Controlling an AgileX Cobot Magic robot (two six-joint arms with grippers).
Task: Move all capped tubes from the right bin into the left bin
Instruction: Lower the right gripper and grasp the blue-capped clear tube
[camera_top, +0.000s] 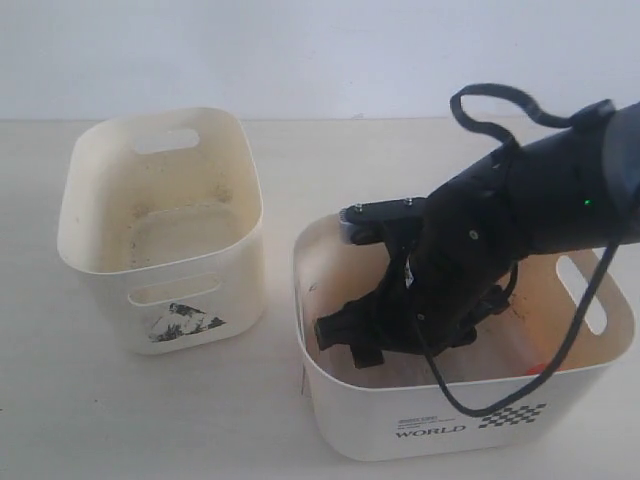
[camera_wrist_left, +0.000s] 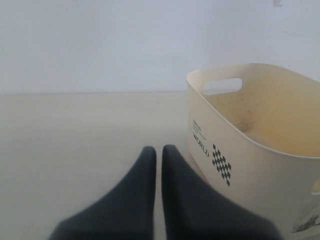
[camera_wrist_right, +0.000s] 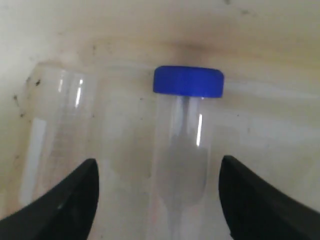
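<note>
Nearest, on a pale table (camera_top: 80, 420), the right bin (camera_top: 460, 425): wide, cream, lettered "WORLD" beside a black checkered mark on its front wall. Angled down into it from the right side, a dark robot arm (camera_top: 540, 190) with a black cable (camera_top: 580, 310) looping over the rim.

Inside that bin, low over the floor, the right hand (camera_wrist_right: 159, 165), with fingers (camera_wrist_right: 65, 200) spread well apart and holding nothing. Lying on the bin floor in the gap between those fingers, one of the capped tubes (camera_wrist_right: 182, 150): clear plastic, topped by a blue cap (camera_wrist_right: 188, 81), not gripped. Just beside it, a second clear tube (camera_wrist_right: 60, 125), cap not made out. Towards the right end of the same bin, mostly hidden behind the front wall, a small orange-red shape (camera_top: 535, 368), too little showing to name.

Further back and to the left, close to the first bin but not touching it, the left bin (camera_top: 160, 230): narrower, taller, cream, upright, with slot handles and a dark picture sticker (camera_top: 185, 322) on its front, and a stained interior.

Seen only from its own wrist camera, the left hand (camera_wrist_left: 159, 148), fingers pressed together, poised over bare table near a cream bin (camera_wrist_left: 235, 150) lettered "WORLD" on its side; which of the two bins, not certain.

Farthest back, a plain white wall (camera_top: 300, 50).
</note>
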